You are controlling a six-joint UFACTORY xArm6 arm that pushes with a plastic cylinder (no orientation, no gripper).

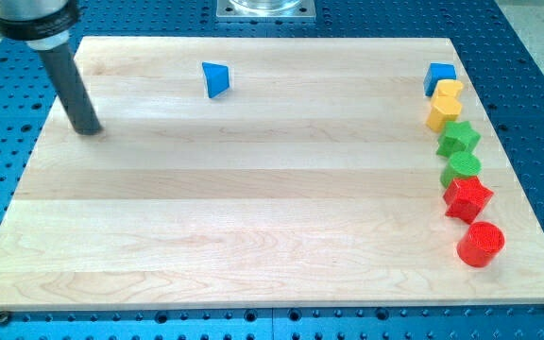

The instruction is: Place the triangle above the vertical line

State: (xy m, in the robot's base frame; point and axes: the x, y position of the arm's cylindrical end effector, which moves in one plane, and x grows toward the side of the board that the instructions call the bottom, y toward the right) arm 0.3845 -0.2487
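Nearest at right, red cylinder starts a column running far through red star, two green blocks, two yellow ones to blue cube; blue triangle sits far, left of centre; my tip, bare rod, nothing held, stands far left, apparently unengaged.

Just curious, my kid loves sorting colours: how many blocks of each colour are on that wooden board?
Blue: 2, the blue triangle and blue cube
Yellow: 2
Green: 2
Red: 2
Total: 8
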